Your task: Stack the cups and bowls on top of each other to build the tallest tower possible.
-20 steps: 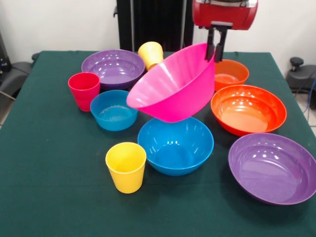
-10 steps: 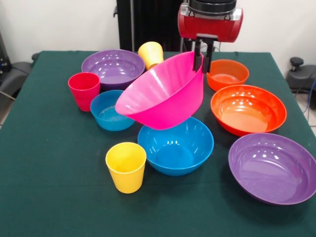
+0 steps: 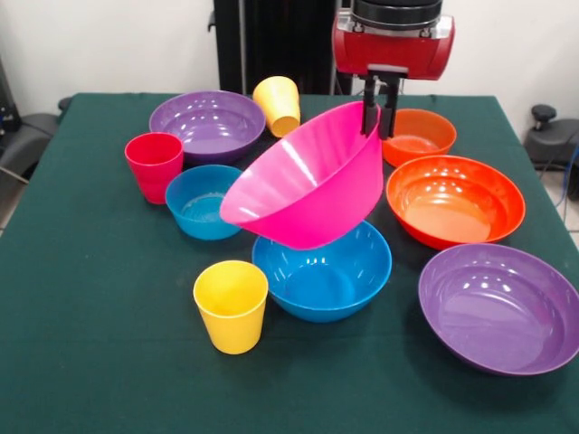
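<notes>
My gripper (image 3: 379,116) is shut on the far rim of the big pink bowl (image 3: 303,181), which hangs tilted with its mouth turned toward the camera's left. Its low side hovers just above the larger blue bowl (image 3: 323,269); whether they touch I cannot tell. A smaller blue bowl (image 3: 206,202) sits left of it. A yellow cup (image 3: 232,306) stands in front, a red cup (image 3: 154,165) at the left, and another yellow cup (image 3: 278,104) leans at the back. Two purple bowls (image 3: 206,123) (image 3: 499,307) and two orange bowls (image 3: 455,199) (image 3: 419,136) lie around.
All pieces rest on a dark green table (image 3: 99,344). Dark chairs or equipment show past the table's edges at the left (image 3: 23,136) and right (image 3: 547,136).
The gripper with the pink bowl swung left, then back a little right. The bowl has sunk lower over the larger blue bowl. Everything else stayed put.
</notes>
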`<action>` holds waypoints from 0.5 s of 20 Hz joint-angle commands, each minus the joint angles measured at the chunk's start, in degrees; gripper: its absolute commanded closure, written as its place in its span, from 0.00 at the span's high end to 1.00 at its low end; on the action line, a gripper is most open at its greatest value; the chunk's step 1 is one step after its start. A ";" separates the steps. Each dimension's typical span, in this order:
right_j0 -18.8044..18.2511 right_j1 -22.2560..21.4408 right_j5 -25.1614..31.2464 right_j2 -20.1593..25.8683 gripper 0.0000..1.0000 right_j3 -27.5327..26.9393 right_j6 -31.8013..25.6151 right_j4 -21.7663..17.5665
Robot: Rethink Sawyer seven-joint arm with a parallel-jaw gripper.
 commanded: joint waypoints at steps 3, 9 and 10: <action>0.57 2.83 6.49 5.66 0.00 -4.46 -4.44 -4.12; 0.07 3.46 5.07 6.21 1.00 -4.85 -5.28 -4.52; -0.17 3.46 4.85 6.51 1.00 -4.73 -5.72 -4.52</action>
